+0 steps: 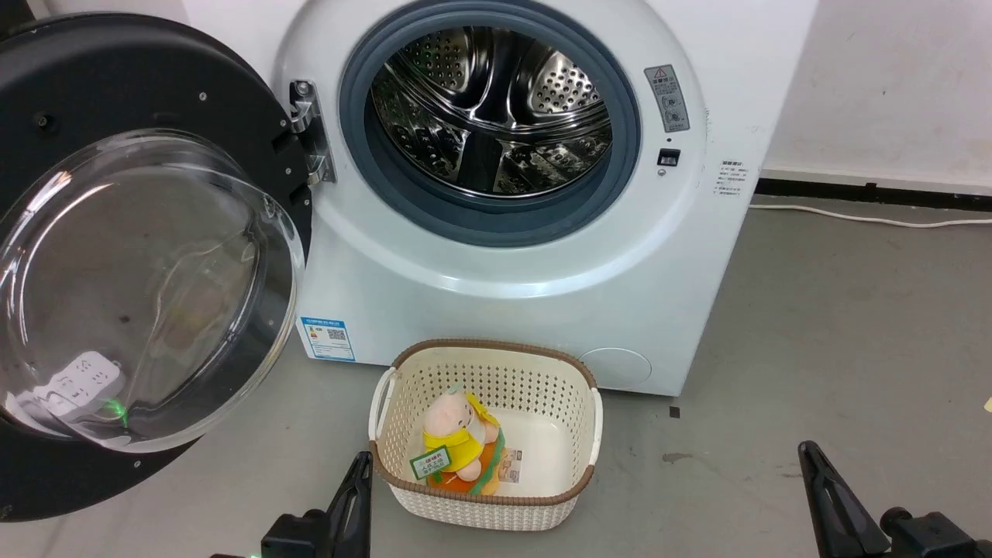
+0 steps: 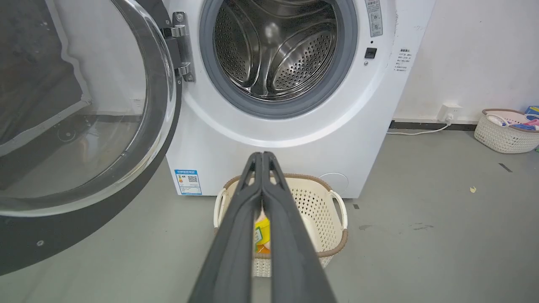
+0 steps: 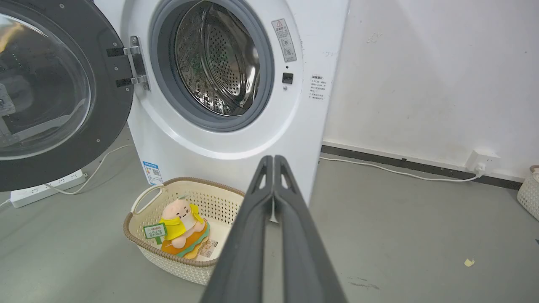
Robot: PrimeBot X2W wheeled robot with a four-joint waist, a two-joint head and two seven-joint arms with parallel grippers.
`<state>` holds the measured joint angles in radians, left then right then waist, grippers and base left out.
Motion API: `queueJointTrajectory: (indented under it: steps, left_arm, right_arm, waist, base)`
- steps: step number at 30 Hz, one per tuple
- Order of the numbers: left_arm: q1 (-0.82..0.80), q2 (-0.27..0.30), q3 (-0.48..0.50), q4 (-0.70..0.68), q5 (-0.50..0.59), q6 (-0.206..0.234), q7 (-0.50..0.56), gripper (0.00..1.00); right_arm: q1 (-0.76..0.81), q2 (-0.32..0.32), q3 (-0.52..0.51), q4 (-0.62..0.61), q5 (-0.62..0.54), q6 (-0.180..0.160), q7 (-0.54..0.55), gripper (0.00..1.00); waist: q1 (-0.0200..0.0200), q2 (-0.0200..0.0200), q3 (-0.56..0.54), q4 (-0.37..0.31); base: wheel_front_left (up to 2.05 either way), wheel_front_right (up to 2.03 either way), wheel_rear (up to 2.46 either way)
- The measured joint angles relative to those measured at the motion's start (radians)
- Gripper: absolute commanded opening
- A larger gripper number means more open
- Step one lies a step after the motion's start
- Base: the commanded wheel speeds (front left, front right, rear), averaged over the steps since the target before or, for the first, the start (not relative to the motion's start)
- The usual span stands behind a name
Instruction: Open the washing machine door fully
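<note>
Washing machine door [image 1: 147, 287] wide open; left claw [image 2: 262, 156], right claw [image 3: 273, 159] closed, empty; blue QR sticker [image 1: 327, 339] illegible

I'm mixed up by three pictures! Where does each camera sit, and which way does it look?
Head: high up, looking down at door, drum, basket; left gripper and right gripper at the bottom.
Left wrist: low, facing the drum along the shut left gripper.
Right wrist: low, further right, seeing the drum slantwise along the shut right gripper.
Shared: all see door and basket.
</note>
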<state>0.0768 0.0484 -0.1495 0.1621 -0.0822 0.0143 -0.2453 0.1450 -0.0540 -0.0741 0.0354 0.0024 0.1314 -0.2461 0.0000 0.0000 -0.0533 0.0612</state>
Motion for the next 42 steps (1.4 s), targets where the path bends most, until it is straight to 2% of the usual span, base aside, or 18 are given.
queueJointTrajectory:
  steps: [42]
  left_arm:
    - [-0.017, 0.0, 0.054, -0.059, 0.028, -0.001, 0.088, 0.0]
  right_arm:
    - [-0.04, 0.0, 0.026, -0.009, 0.0, 0.0, 0.088, 0.0]
  waist:
    - [0.0001, 0.0001, 0.02, -0.023]
  base:
    - [0.0, 0.0, 0.0]
